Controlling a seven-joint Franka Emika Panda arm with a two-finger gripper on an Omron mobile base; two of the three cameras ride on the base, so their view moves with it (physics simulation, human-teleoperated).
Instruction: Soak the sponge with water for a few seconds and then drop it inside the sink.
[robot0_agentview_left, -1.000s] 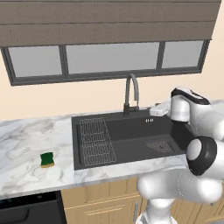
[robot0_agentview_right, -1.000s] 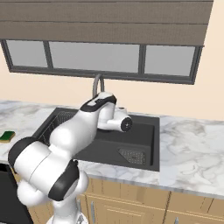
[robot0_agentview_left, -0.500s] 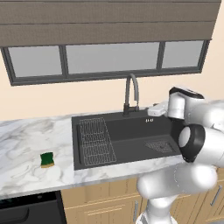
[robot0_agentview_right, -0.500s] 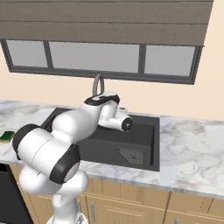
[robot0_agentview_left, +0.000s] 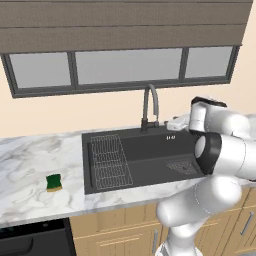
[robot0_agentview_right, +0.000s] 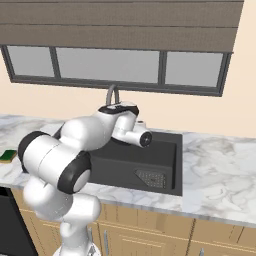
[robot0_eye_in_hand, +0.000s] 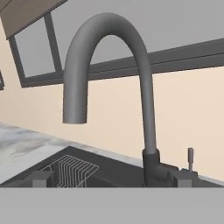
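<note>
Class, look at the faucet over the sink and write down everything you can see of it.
The faucet is a dark grey, matte, metal-looking tube. It rises upright from a blocky base at the back edge of the black sink, arches over in a tall gooseneck, and ends in an open spout pointing down over the basin. A small upright lever stands beside the base. No water runs from it, and nothing touches it.

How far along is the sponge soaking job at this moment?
Nothing looks done. The sponge lies untouched on the marble counter, left of the sink, and no water runs from the faucet. In hand: the open, empty gripper faces the faucet base, close to its small lever, probably to turn the water on. Left: start the water, fetch the sponge, soak it and drop it in the sink.
</note>
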